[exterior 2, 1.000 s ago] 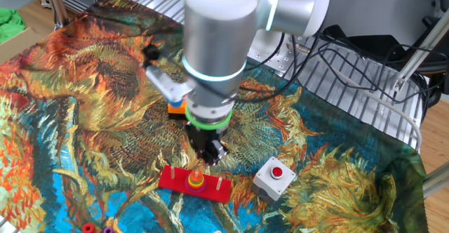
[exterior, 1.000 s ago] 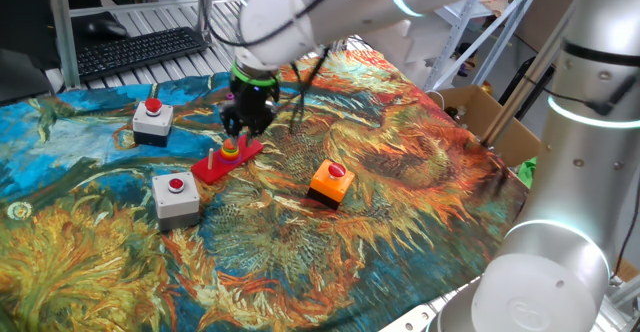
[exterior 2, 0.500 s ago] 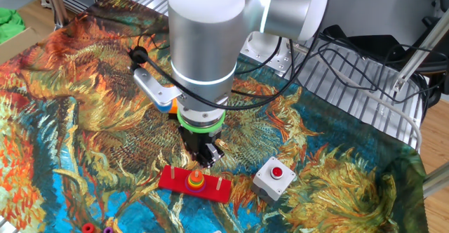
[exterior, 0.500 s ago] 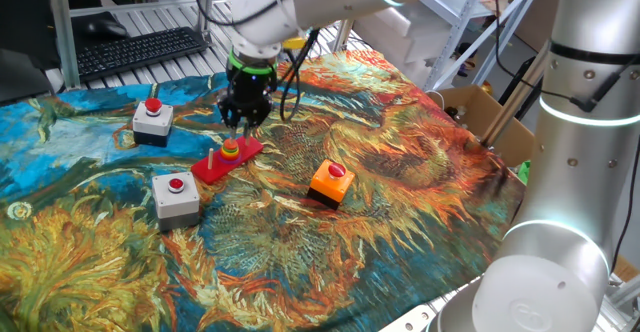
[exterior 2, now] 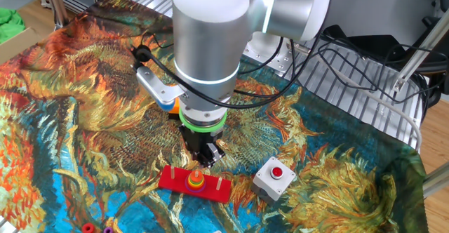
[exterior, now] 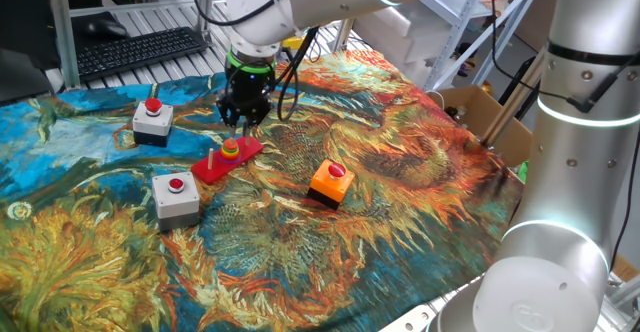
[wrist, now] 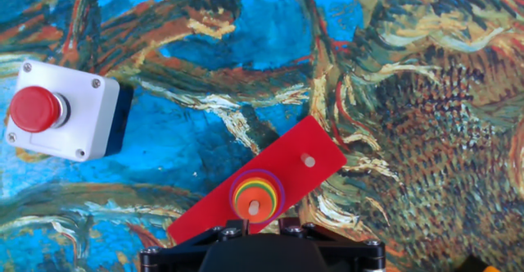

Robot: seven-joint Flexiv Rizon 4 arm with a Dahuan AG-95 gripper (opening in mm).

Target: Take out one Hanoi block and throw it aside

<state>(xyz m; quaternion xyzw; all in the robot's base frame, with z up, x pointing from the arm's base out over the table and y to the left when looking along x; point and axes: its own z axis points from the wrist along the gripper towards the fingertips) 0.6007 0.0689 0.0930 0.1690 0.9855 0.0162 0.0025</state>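
The Hanoi toy is a red base point(exterior: 243, 152) with pegs, and a stack of coloured rings point(exterior: 230, 150) sits on its middle peg. It also shows in the other fixed view point(exterior 2: 196, 182) and in the hand view point(wrist: 256, 196). My gripper point(exterior: 243, 120) hangs just above and behind the stack, apart from it. In the other fixed view the gripper point(exterior 2: 205, 159) is right over the base point(exterior 2: 175, 177). In the hand view only the fingertips show at the bottom edge. The gripper point(wrist: 260, 222) is nearly closed and empty, and the stack lies just ahead of the gap.
Two grey boxes with red buttons point(exterior: 152, 119) point(exterior: 177, 194) stand left of the toy; one shows in the hand view point(wrist: 57, 112). An orange button box point(exterior: 330, 183) sits to the right. Loose rings point(exterior 2: 88, 227) lie at the cloth's near edge.
The arm has swung a little back and to the left, and the gripper sits slightly higher over the toy. The ring stack and base have not moved.
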